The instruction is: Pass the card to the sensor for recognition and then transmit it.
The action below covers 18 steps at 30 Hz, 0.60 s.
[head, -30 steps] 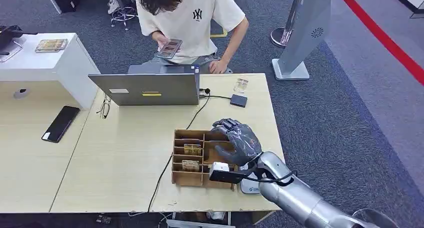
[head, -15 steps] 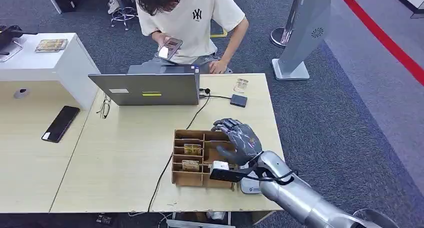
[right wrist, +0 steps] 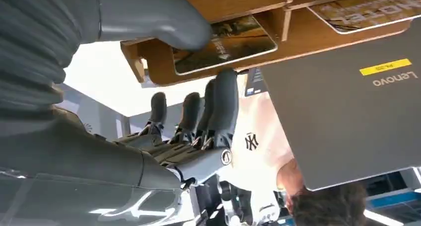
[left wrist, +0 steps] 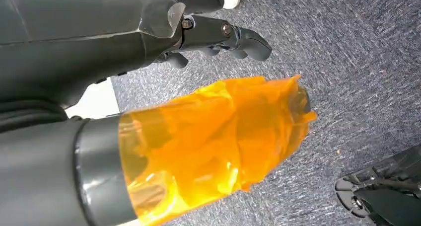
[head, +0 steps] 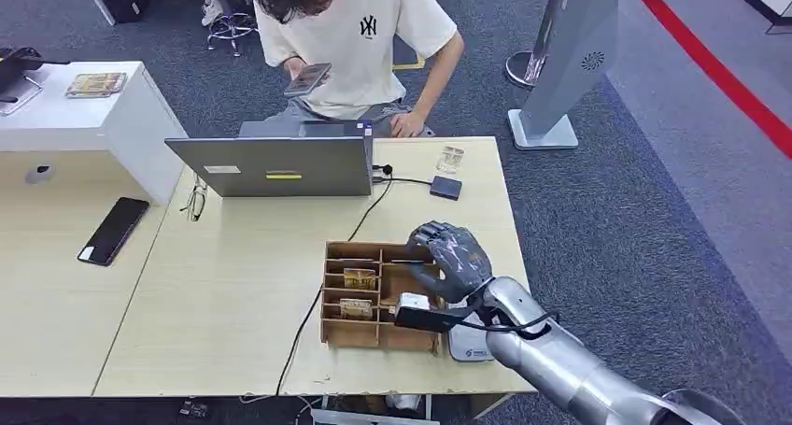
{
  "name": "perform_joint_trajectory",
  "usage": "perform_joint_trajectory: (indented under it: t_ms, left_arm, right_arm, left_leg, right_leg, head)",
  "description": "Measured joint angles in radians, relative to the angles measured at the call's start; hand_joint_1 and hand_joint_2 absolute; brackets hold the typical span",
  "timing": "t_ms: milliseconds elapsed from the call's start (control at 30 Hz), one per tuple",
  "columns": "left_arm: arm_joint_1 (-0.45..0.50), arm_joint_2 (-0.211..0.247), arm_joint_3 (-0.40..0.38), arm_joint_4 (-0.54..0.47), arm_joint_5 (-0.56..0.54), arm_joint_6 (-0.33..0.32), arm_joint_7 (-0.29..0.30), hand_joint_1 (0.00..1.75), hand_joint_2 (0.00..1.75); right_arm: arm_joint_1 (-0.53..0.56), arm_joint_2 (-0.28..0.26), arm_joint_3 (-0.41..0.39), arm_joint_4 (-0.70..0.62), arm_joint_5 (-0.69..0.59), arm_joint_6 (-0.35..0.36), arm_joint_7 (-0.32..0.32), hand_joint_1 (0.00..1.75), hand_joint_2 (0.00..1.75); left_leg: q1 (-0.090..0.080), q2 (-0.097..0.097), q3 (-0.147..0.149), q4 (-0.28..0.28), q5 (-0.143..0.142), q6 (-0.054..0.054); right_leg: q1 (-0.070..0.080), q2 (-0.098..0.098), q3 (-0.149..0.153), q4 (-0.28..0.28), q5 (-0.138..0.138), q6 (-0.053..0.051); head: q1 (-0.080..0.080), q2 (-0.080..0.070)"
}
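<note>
A wooden divided box [head: 333,294] stands near the table's front edge, with cards [head: 360,277] lying in its left compartments. My right hand [head: 453,257] hovers over the box's right side, fingers spread. In the right wrist view its thumb [right wrist: 164,22] lies against a card [right wrist: 223,42] in a compartment while the fingers [right wrist: 218,102] stay outside the box wall [right wrist: 136,62]; nothing is gripped. A white reader pad [head: 470,344] lies by my right forearm. A small dark device [head: 445,187] is wired to the laptop [head: 280,166]. My left hand [left wrist: 218,42] hangs over the carpet holding nothing, its thumb wrapped in orange film [left wrist: 223,136].
A person [head: 360,33] stands behind the table holding a phone [head: 308,77]. A black cable [head: 322,294] runs across the table past the box. A dark phone [head: 112,230] and glasses [head: 194,201] lie to the left. A small clear object [head: 450,158] sits at the far edge.
My right hand has shifted slightly right over the box's right compartment. The person has raised the phone.
</note>
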Motion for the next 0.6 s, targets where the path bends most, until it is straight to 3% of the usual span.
perform_joint_trajectory:
  t_ms: [200, 600]
  left_arm:
    - [0.0, -0.001, 0.001, 0.0, 0.0, 0.0, 0.0, 0.0, 0.0]
    - [0.001, -0.005, 0.011, 0.0, 0.003, 0.0, 0.0, 0.0, 0.0]
  right_arm:
    - [-0.008, 0.001, -0.003, 0.009, 0.0, -0.005, 0.002, 1.5, 1.75]
    - [-0.014, 0.002, -0.003, 0.015, 0.0, -0.005, 0.002, 1.64, 1.75]
  left_leg:
    - [0.0, 0.0, 0.0, 0.0, 0.0, 0.0]
    - [0.0, 0.0, 0.0, 0.0, 0.0, 0.0]
  right_leg:
    - [0.0, 0.0, 0.0, 0.0, 0.0, 0.0]
    - [0.0, 0.0, 0.0, 0.0, 0.0, 0.0]
  head:
    - [0.0, 0.0]
    - [0.0, 0.0]
